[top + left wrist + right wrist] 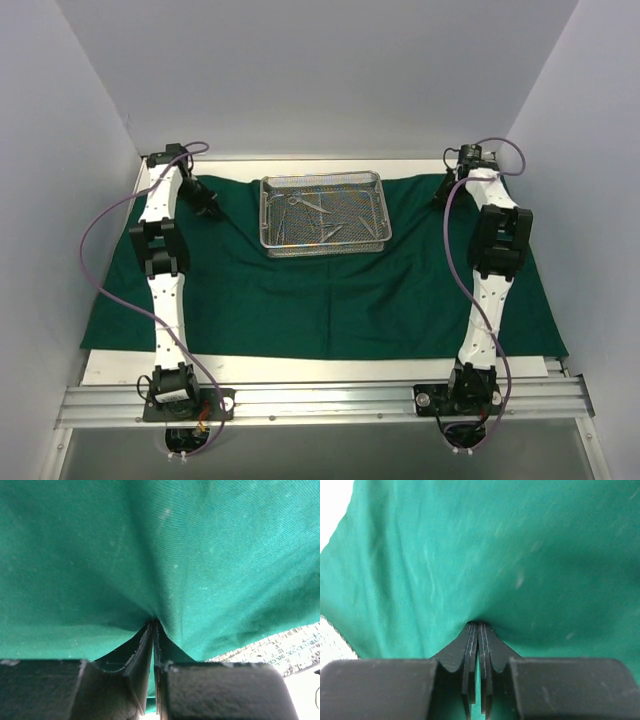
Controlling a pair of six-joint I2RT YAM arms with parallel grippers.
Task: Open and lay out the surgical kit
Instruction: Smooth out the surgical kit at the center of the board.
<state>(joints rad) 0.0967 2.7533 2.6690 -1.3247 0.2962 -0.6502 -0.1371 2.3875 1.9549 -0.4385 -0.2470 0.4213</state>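
The dark green cloth wrap (pixel 330 290) lies spread flat over the table. The silver wire-mesh tray (pixel 323 212) stands on it at the back middle, with several slim steel instruments (pixel 305 205) inside. My left gripper (pixel 208 205) is at the cloth's far left corner, shut on a fold of the green cloth (pixel 160 555). My right gripper (pixel 443 195) is at the far right corner, shut on the cloth (pixel 485 550). A bit of the mesh tray (pixel 285 647) shows at the right of the left wrist view.
White walls close in the table on the left, right and back. A bare white strip of table (pixel 320 370) runs along the near side, with the metal rail (pixel 320 400) carrying the arm bases in front of it.
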